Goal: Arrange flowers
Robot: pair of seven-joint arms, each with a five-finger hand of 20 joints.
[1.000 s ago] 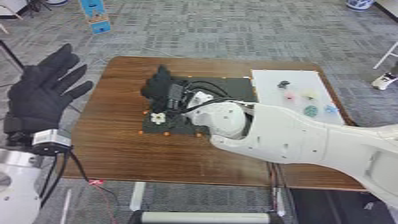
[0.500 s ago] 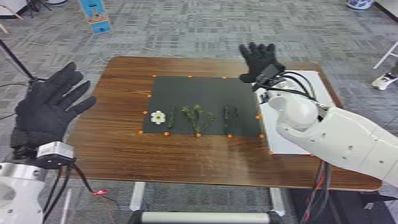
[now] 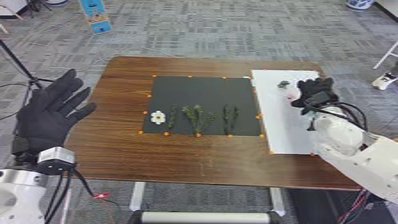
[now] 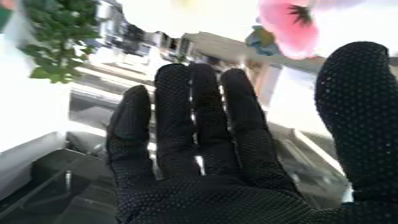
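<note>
Over the white sheet [image 3: 289,132], the open, empty right hand [image 3: 316,92] hangs near a pink flower [image 4: 295,32] and leaves [image 4: 60,42].

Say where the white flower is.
In the head view, the white flower lies on the black sheet near its lower left corner, left of a green stem.

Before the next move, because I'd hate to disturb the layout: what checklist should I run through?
1. Right hand open: ok, fingers straight.
2. Left hand away from the black mat: ok.
3. White flower on the mat: ok.
4. Green stems on the mat: ok.
5. Pink flower on the mat: not ok, it's on the white sheet.
6. Right hand not touching any flower: cannot tell.
</note>
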